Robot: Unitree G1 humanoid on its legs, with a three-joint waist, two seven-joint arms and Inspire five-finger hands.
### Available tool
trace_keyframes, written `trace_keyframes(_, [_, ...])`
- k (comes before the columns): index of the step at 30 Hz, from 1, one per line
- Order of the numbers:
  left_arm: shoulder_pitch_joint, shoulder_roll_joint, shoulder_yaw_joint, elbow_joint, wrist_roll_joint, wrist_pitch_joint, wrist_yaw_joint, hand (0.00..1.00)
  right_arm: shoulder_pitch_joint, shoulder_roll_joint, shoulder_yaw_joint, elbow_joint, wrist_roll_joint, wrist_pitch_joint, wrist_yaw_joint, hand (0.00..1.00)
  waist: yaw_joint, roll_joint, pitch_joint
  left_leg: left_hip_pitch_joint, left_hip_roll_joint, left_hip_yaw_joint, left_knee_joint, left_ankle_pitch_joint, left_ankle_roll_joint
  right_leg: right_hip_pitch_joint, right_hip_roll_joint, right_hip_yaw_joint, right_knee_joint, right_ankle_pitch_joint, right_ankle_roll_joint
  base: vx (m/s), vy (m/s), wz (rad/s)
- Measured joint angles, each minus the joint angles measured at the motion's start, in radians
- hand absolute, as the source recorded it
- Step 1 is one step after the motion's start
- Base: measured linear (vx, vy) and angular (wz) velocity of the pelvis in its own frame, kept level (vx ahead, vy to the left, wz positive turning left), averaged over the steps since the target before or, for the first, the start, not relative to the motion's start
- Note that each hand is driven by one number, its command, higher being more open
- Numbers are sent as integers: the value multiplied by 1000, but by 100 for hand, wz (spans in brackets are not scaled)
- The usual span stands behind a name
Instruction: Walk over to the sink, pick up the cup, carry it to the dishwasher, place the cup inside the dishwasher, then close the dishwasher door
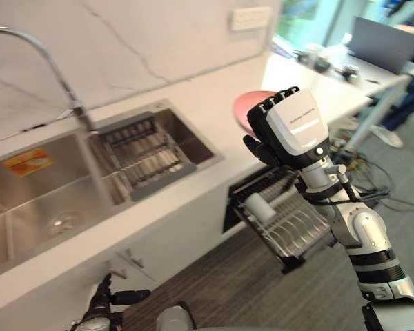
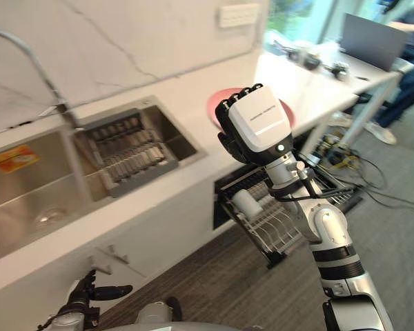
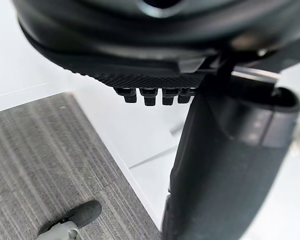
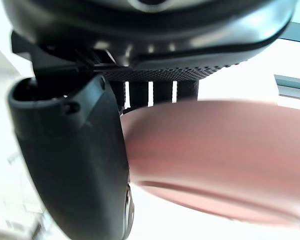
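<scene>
Bowl (image 4: 225, 165), pink, wide and shallow rather than cup-shaped, sits in the right hand (image 1: 297, 124), which is raised above the counter's front edge. The fingers (image 4: 137, 92) curl behind the bowl's upper edge and the thumb closes on its near side. In the head views the hand's back hides most of the bowl, leaving a pink crescent beside the knuckles.

Below this hand a dishwasher rack (image 1: 300, 224) stands pulled out from under the white counter (image 1: 207, 93), with a white cup (image 1: 260, 208) lying on its side in it. To the hand's left is a steel double sink (image 1: 27, 200). Its nearer basin holds a dark drainer basket (image 1: 141, 155), and a curved tap (image 1: 34, 45) rises behind it.

The left hand (image 1: 100, 307) hangs low before the cabinet fronts, fingers loosely extended and empty, over grey carpet (image 1: 248, 276). Past the right hand stand a table (image 1: 393, 79) with a laptop (image 1: 383, 41) and a person's legs (image 1: 410, 103), cut off by the frame.
</scene>
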Motion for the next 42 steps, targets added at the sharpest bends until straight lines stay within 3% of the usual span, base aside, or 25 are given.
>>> trace_keyframes(3, [-8, 15, 15, 41, -12, -35, -2, 100, 32, -65, -76, 26, 13, 0, 27, 0, -34, 17, 10, 17, 13, -36, -102, 90, -31, -7, 51, -7, -14, -2, 2, -56, -193, 4])
trace_keyframes(5, [-12, 12, 9, 59, -22, -60, -1, 100, 33, -83, -127, 45, 16, 2, 29, 0, -42, 26, 14, 38, -2, -35, -204, 147, -39, -26, 55, -7, -14, -8, -8, -102, -107, 7])
trace_keyframes(8, [-15, -6, -13, 71, -60, -106, -2, 100, 23, -98, -162, 63, 16, 1, 12, 0, -62, 58, 34, 53, -39, -37, -345, 222, -34, -94, 40, -3, 28, -21, -14, -155, 16, 2])
trace_keyframes(13, [-73, -51, -103, 74, -69, -185, -49, 100, -78, -169, -155, 121, 15, 1, -29, 0, -95, 116, 102, -58, -89, -60, -350, 235, -31, -249, -30, 11, 133, -38, -4, -142, 82, 6])
trace_keyframes(16, [-100, -67, -138, 73, -79, -200, -63, 100, -122, -184, -155, 170, 15, 10, -38, 0, -106, 129, 135, -94, -108, -68, -350, 243, -31, -294, -52, 19, 152, -27, 1, -42, 60, 1])
trace_keyframes(24, [-194, -63, -155, 30, -112, -211, -62, 100, -241, -229, -155, 264, 15, 53, -58, 0, -120, 155, 231, -200, -158, -123, -349, 287, 24, -422, -107, 35, 211, -24, 9, 46, 18, 4])
trace_keyframes(33, [-270, -24, -218, -17, -139, -268, -61, 100, -464, -298, -124, 365, 64, 143, -66, 0, -108, 208, 322, -331, -177, -194, -345, 325, 3, -545, -131, 18, 243, -23, 11, -16, -24, 12])
trace_keyframes(42, [-354, -1, -288, 3, -172, -315, -49, 100, -549, -313, -11, 516, 134, 187, -12, 0, -75, 239, 342, -443, -192, -254, -344, 338, 7, -674, -148, 25, 292, -23, 10, -39, -19, 5])
